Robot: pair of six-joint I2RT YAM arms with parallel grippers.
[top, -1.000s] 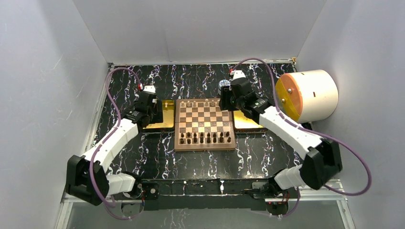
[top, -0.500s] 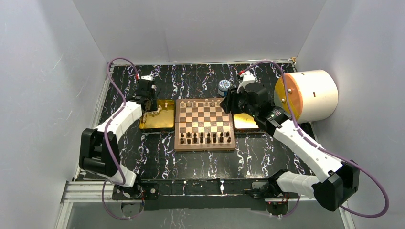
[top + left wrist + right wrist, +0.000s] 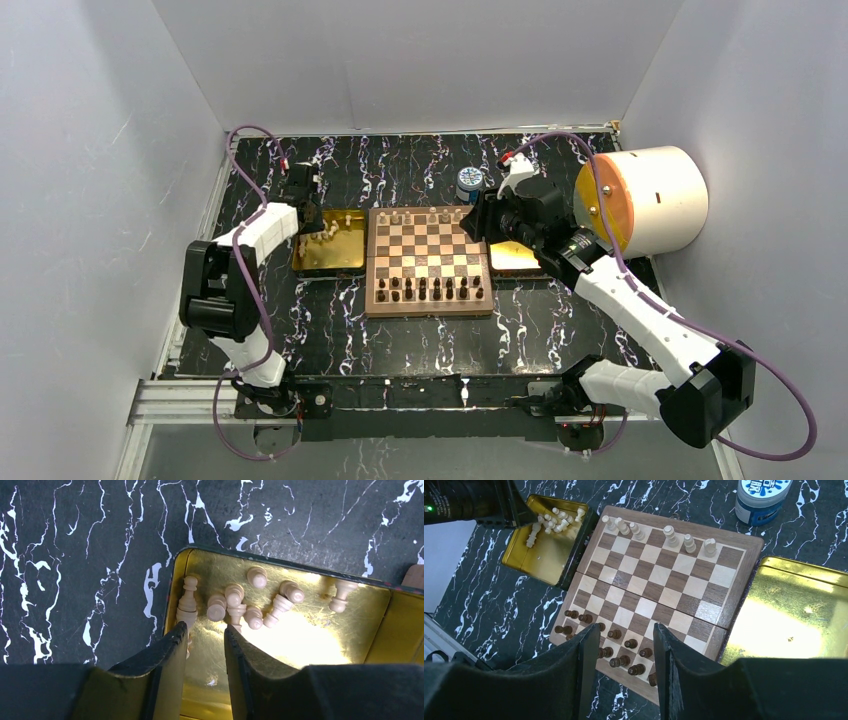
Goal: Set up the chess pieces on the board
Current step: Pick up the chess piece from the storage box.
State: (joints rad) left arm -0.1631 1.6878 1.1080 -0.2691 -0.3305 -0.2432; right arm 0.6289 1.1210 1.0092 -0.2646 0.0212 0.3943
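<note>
The board (image 3: pixel 430 250) lies mid-table, with several cream chess pieces (image 3: pixel 669 532) standing on its far row and dark pieces (image 3: pixel 619 647) on its two near rows. More cream chess pieces (image 3: pixel 240 605) lie jumbled in the far left corner of the gold left tray (image 3: pixel 280 645). My left gripper (image 3: pixel 206 627) hangs just above that tray floor with a narrow gap between its jaws and nothing in it. Its left fingertip (image 3: pixel 177 630) hovers above a piece by the tray wall. My right gripper (image 3: pixel 626 627) hovers open and empty high over the board's far right corner.
A second gold tray (image 3: pixel 515 258) sits right of the board with no pieces showing in it. A blue-and-white jar (image 3: pixel 468 182) stands behind the board's far right corner. A large white cylinder with an orange face (image 3: pixel 645 200) sits at the far right.
The left arm swung toward the tray's far left corner and its jaws narrowed. The right gripper lifted slightly away from the board's far right corner.
</note>
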